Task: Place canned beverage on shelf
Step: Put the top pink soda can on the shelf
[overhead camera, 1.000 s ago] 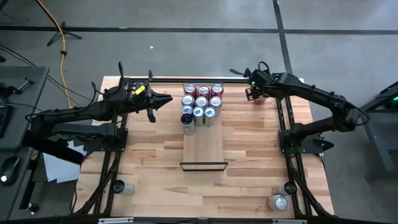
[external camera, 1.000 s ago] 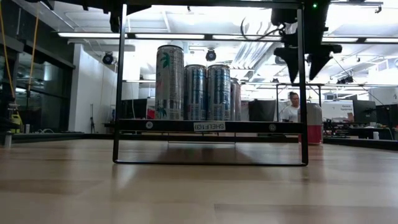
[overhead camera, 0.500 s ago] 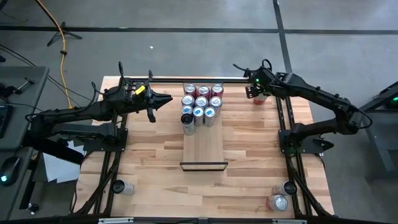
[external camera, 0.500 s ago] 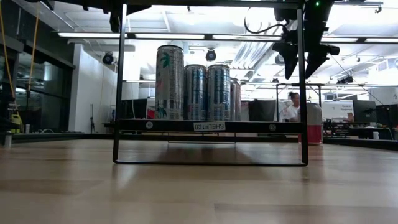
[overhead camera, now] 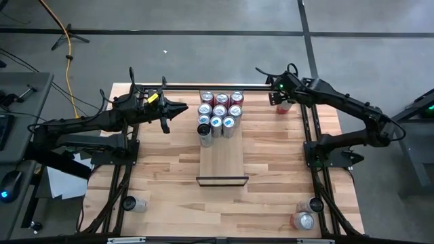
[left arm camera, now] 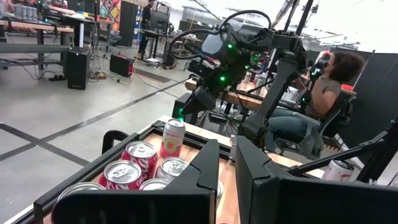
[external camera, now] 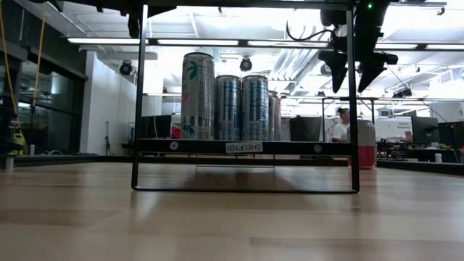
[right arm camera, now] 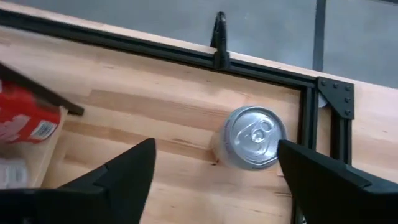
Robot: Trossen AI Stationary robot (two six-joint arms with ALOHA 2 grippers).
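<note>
Item — shelf (overhead camera: 222, 159), frame centre: we count ten cans stocked (overhead camera: 218, 113). Outstanding — red can (overhead camera: 285, 107), upper right desk, beneath right gripper (overhead camera: 277, 99), fingers released. Left gripper (overhead camera: 178, 108) clenched, empty.

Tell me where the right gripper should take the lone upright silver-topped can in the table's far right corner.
Around the round side wall of the upright silver-topped can, coming straight down, judging by its pose: the lid faces up. The open right gripper already hangs above it, a finger on either side. The black frame rail is close by, so keep the fingers clear of it.
</note>
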